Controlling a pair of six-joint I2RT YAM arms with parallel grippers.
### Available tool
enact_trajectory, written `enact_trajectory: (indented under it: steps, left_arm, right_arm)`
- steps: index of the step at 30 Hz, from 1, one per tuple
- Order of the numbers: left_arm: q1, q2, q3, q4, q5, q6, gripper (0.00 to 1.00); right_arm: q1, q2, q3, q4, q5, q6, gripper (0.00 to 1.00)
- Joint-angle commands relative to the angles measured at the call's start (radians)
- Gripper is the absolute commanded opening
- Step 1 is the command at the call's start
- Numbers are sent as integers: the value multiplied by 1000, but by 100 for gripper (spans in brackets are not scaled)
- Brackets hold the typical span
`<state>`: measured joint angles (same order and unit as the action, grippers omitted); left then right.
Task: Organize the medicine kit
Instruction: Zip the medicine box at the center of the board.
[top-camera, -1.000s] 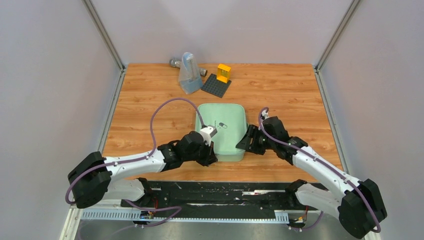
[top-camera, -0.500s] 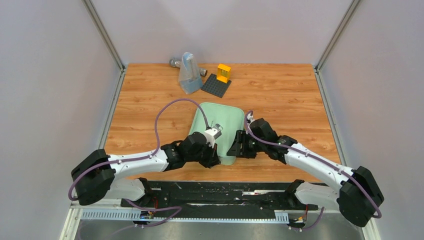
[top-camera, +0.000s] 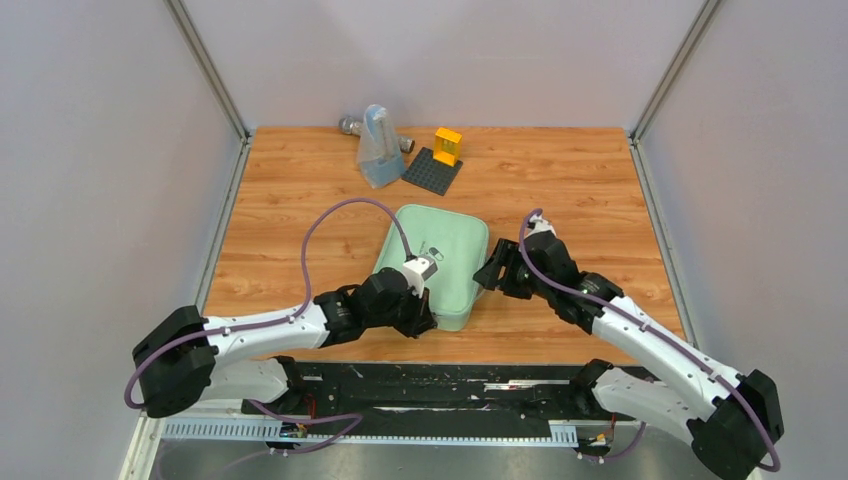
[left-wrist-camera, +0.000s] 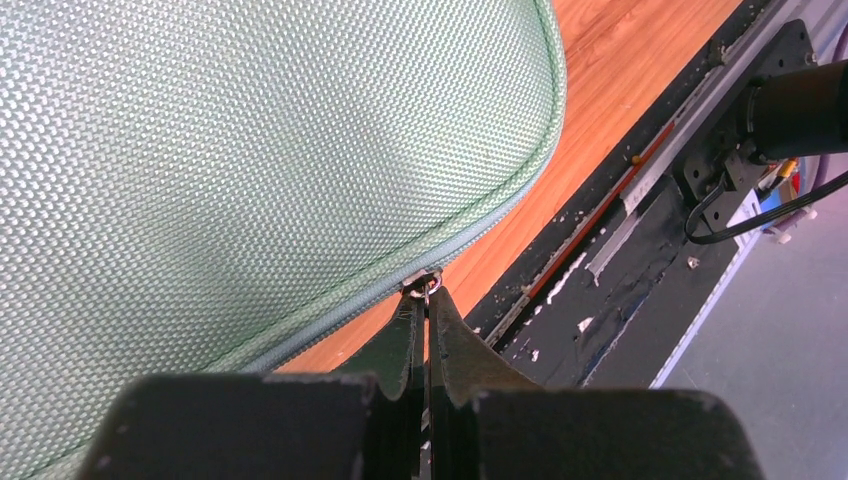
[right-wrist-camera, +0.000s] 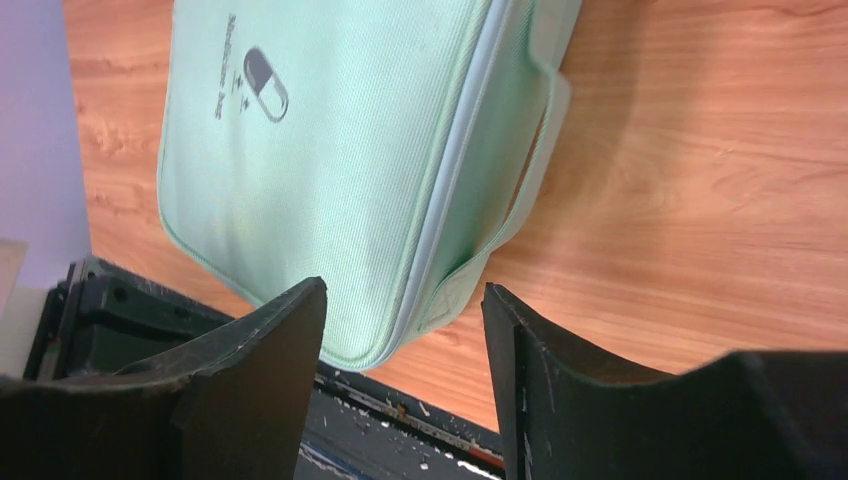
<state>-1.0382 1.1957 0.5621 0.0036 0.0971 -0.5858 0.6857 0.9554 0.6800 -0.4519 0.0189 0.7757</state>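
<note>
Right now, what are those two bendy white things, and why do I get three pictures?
They are two robot arms bolted to a wooden table. One picture looks down from above; the other two come from little cameras on each arm's wrist, so you see that arm's own fingers up close. In the middle lies the medicine kit, a mint-green zip-up case with a pill drawing. The left hand is pinched shut on the kit's zipper pull. The right hand is open beside the kit's other side, holding nothing. At the far end sit a bluish see-through pouch, a dark studded plate and a yellow block at its far corner.
</note>
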Motion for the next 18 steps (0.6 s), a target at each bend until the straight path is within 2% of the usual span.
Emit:
enact_trajectory:
  steps: [1, 7, 9, 18]
  left_arm:
    - [-7, -45, -2, 38, -17, -10, 0]
    - [-6, -32, 12, 55, -14, -7, 0]
    - [-8, -24, 24, 61, -7, -1, 0]
    - [-8, 12, 51, 120, 18, -4, 0]
  right_arm:
    - [-58, 46, 60, 2, -22, -21, 60]
    - [-60, 191, 79, 108, -313, 11, 54]
    - [-42, 230, 72, 154, -364, 36, 52]
    - [38, 263, 88, 187, -361, 53, 43]
